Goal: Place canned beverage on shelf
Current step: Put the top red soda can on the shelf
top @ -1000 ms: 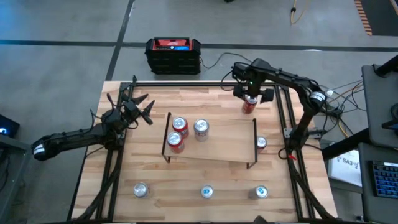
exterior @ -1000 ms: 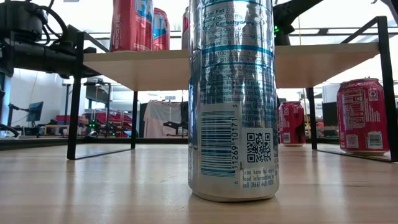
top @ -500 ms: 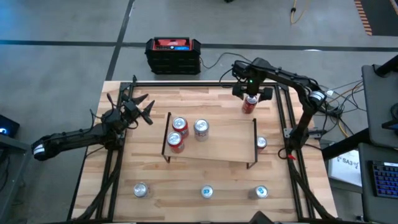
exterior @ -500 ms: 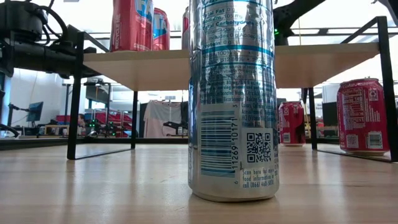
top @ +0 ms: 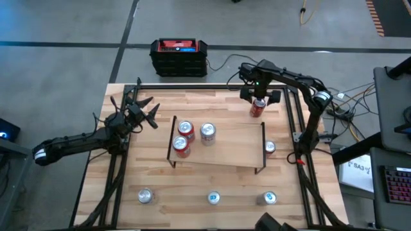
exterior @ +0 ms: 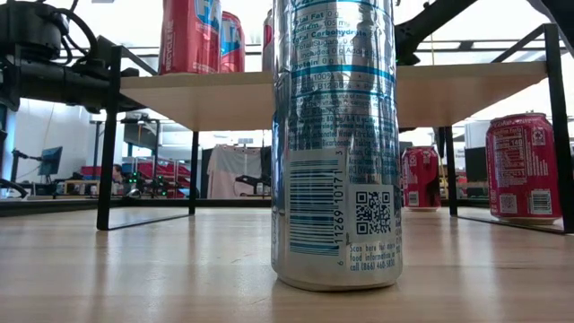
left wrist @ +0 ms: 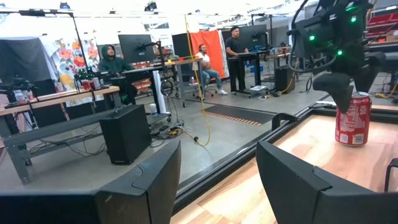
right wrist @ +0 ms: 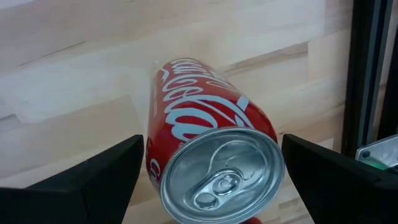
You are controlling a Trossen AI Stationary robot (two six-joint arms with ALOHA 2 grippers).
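Presumably full, stiff and slick, red can (right wrist: 211,155) upright at shelf's (top: 231,144) one o'clock; right gripper (right wrist: 211,180) fingers wide astride it, so grip mid-wall.

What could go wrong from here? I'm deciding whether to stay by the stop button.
1. The right gripper sits above the upright red can with its fingers open on either side; closing off-centre could tip it.
2. The shelf already carries three cans at its left end, so a careless placement might knock them.
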